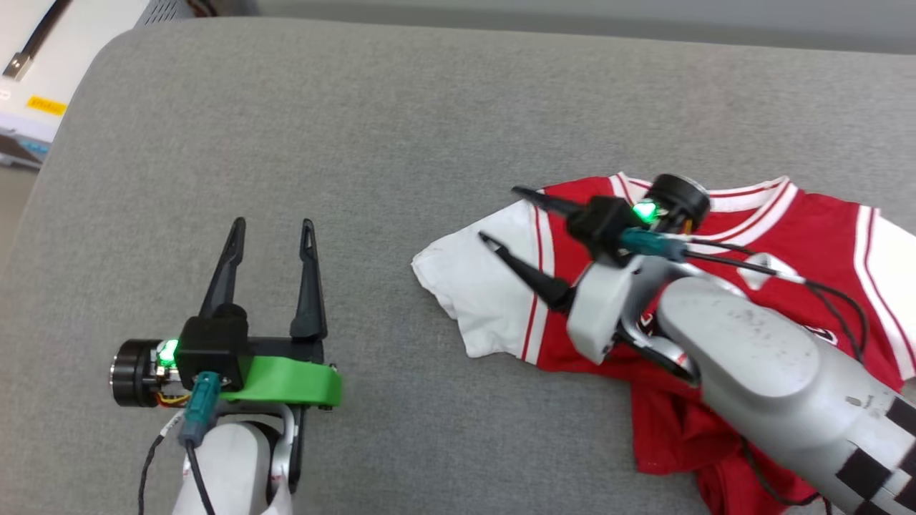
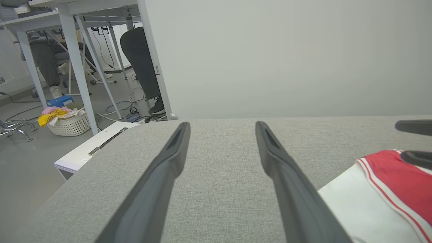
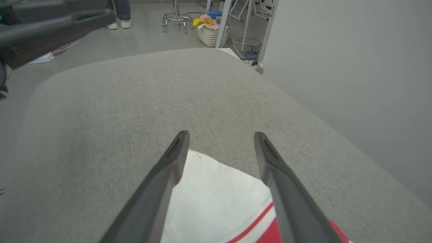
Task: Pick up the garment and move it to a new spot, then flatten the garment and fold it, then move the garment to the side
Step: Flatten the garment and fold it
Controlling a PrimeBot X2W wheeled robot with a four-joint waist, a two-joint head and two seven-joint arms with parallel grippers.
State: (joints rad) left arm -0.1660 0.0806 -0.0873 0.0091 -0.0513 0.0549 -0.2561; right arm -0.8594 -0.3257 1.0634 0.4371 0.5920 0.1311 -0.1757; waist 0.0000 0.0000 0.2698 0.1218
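Red jersey cloth with white short sleeves and red-white striped trim, the garment (image 1: 809, 236) was laid on the right half of the grey fabric-covered surface (image 1: 401, 107), with the collar toward the far side and the hem bunched in folds at the near right. Its white sleeve (image 1: 472, 293) was spread out flat toward the left, which suggested that flattening was in hand and folding not yet begun. The right gripper (image 1: 500, 213) was held over that sleeve, its two dark fingers parted wide and pointing left, with no cloth pinched between them; the tips were well clear of the sleeve. The left gripper (image 1: 273, 223) was likewise spread wide with nothing in it, over bare surface on the left and well apart from the garment, probably so that room was given for the shirt to be spread. The bunched hem was judged to need smoothing next.
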